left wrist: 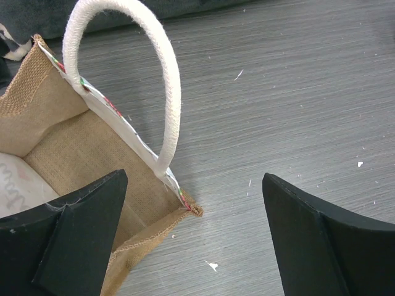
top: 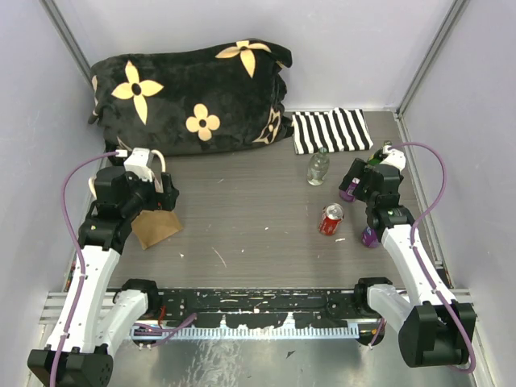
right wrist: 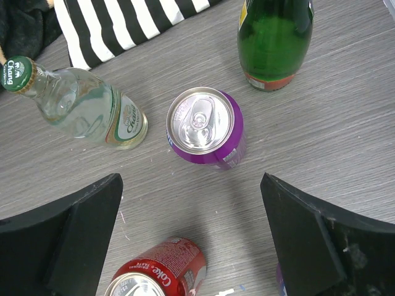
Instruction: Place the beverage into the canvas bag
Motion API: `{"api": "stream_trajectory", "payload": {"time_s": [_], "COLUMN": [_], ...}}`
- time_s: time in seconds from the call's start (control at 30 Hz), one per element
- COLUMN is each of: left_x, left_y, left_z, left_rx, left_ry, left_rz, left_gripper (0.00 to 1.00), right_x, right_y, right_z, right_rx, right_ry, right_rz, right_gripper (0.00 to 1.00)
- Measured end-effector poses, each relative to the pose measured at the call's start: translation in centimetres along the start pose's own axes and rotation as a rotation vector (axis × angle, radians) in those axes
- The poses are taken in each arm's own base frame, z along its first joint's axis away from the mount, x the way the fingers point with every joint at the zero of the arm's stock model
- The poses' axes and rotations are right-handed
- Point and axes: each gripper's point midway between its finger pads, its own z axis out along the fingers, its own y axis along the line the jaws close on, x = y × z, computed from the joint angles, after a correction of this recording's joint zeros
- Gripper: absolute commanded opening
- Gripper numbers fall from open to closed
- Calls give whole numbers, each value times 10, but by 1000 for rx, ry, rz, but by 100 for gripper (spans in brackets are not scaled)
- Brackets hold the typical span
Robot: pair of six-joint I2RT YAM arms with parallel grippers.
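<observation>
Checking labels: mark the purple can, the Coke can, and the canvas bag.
purple can point(right wrist: 200, 120), right wrist view, on its silver lid.
Coke can point(right wrist: 166, 264), right wrist view, on its red side.
canvas bag point(left wrist: 80, 145), left wrist view, on its inner burlap wall.

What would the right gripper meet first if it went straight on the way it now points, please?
Most likely the upright purple aluminium can, centred ahead of the open right gripper in its wrist view; depth is hard to judge.

Bare grey desk point(top: 242, 226) lies open from centre to near edge. By the right edge a clear glass bottle point(right wrist: 86, 111), purple drink can point(right wrist: 207, 129), green glass bottle point(right wrist: 274, 40) and red cola can point(right wrist: 157, 274) crowd together, narrow gaps between. A black flowered cushion point(top: 189, 97) fills the far left corner.
</observation>
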Motion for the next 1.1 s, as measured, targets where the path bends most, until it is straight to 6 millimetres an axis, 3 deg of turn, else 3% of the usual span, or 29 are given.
{"api": "stream_trajectory", "payload": {"time_s": [0.3,0.53,0.67,0.77,1.1], "left_x": [-5,-77,-95,-89,-56], "left_y": [2,23,54,78,117], "left_z": [-3,-29,-37,-29,24], "left_rx": [-20,-153,-270,-350,-413], "left_ry": [25,-73,-87,-47,169], "left_rz": [-24,-60,-141,-180,-202], "left_gripper": [98,99,98,99,95], "right_x": [1,-4,-11,-10,-9], "right_y": [0,8,14,18,33], "right_z": [0,-1,-2,-3,-14], "right_rx": [-19,-70,-96,-120,-195], "right_ry": [7,7,0,9,85], "right_rz": [-74,-149,-164,-172,-175], "right_gripper": [100,100,100,100,100]}}
